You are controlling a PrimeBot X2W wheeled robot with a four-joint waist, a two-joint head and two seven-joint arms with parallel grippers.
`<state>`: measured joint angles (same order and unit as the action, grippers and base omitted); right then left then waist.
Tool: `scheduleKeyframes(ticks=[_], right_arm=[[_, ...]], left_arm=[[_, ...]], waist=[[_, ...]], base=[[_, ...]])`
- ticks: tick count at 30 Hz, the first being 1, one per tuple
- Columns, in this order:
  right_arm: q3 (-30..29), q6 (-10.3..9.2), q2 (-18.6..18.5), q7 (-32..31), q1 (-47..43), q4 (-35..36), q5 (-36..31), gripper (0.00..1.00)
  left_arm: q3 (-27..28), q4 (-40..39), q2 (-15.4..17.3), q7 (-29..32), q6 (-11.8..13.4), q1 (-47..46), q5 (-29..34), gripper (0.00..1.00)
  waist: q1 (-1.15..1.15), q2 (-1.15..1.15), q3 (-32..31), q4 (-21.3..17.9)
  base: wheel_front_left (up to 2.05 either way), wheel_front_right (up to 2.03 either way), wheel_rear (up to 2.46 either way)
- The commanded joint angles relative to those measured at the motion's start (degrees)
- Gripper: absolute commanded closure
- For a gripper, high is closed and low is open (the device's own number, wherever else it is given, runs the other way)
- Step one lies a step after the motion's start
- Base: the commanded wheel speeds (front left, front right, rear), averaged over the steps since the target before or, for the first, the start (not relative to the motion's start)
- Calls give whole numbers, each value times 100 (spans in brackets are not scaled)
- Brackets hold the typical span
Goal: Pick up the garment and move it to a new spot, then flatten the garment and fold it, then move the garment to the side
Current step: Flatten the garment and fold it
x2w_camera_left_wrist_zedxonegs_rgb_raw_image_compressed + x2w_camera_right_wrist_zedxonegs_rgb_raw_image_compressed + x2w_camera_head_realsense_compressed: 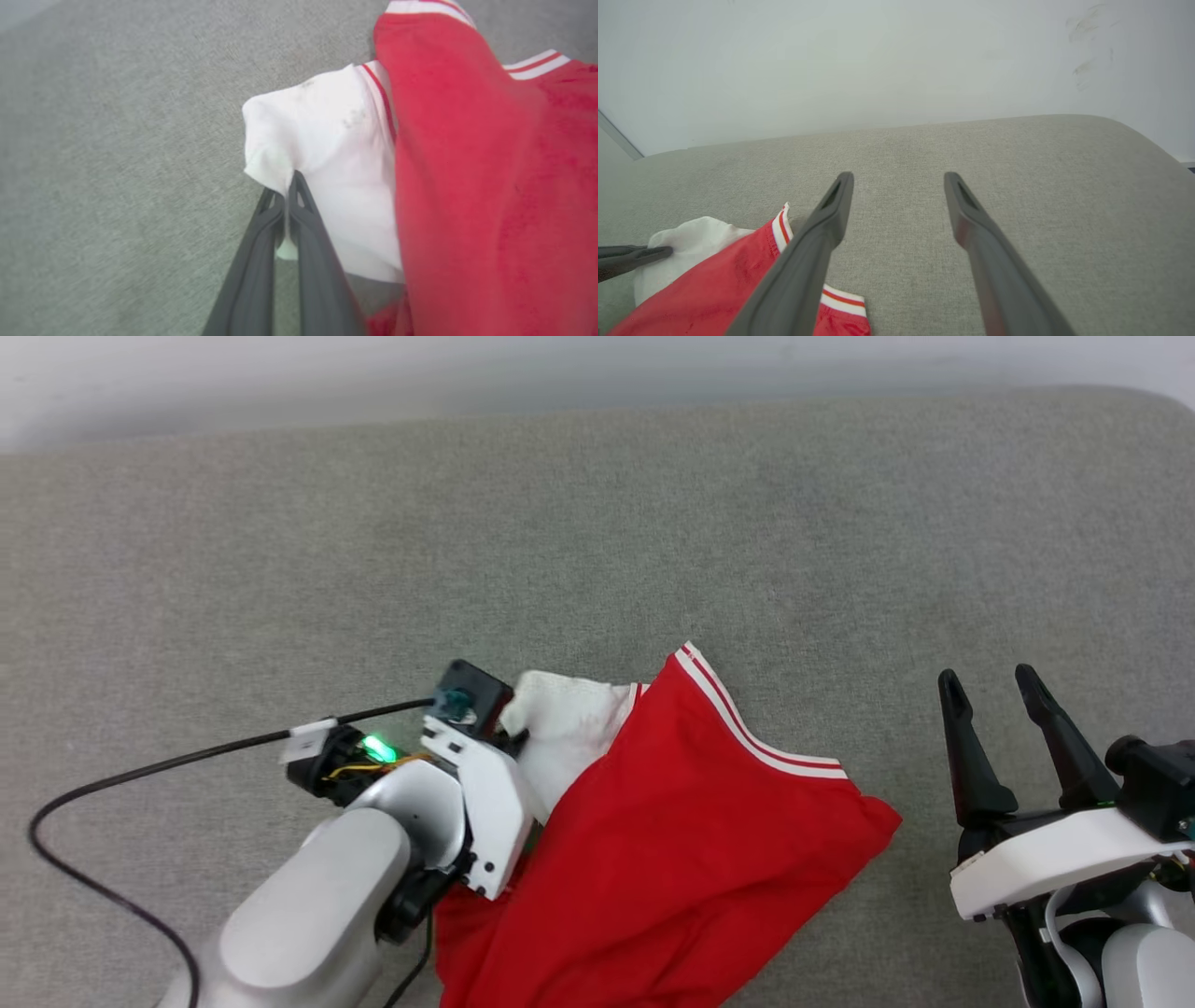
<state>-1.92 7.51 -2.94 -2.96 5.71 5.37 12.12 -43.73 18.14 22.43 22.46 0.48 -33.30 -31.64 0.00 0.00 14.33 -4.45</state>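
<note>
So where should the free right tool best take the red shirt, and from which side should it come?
Probably take the shirt at its red corner next to the striped edge, coming from the right. That corner points toward the open right tool and lies flat on the grey cushion, far from the white sleeve that the left tool pinches.

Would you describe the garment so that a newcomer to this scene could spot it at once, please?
Look at the grey fabric surface; low in the head view lies the garment, a crumpled bright red T-shirt. It is the only red thing there, with a white sleeve and red-and-white stripe trim, and the left gripper has its jaws shut on that sleeve.
</note>
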Motion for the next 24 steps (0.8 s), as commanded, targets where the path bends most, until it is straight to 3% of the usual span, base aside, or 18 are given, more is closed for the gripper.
scheduleKeyframes(ticks=[1, 8, 15, 17, 22, 23, 24], right_arm=[[-20, -4, 12, 32, -12, -9, -15, 0], [-85, -4, 11, -49, -156, -2, -60, 0], [-115, -3, 12, -109, -321, 35, -67, 0], [-126, -4, 11, -123, -356, 40, -68, 0], [-180, -4, 11, -136, -407, 43, -76, 0], [-187, -3, 11, -134, -428, 40, -77, 0], [-196, -4, 11, -139, -447, 30, -78, 0]], left_arm=[[161, -139, 102, -222, 180, 147, 13, 100], [761, -581, 497, -763, 911, 833, -160, 100], [1502, -721, 800, -1089, 1622, 2060, -756, 100], [1669, -666, 829, -1174, 1764, 2402, -913, 100], [1827, -541, 731, -1317, 1788, 2845, -1207, 100], [1829, -516, 676, -1347, 1755, 2894, -1252, 78], [1825, -499, 640, -1401, 1725, 2911, -1266, 19]], waist=[[0, 0, -146, 78], [0, 0, -441, 236], [0, 0, -606, 296], [0, 0, -635, 294], [0, 0, -692, 279], [0, 0, -711, 279], [0, 0, -735, 276]], base=[[0, 0, 0], [0, 0, 0], [0, 0, 0], [0, 0, 0], [0, 0, 0], [0, 0, 0], [0, 0, 0]])
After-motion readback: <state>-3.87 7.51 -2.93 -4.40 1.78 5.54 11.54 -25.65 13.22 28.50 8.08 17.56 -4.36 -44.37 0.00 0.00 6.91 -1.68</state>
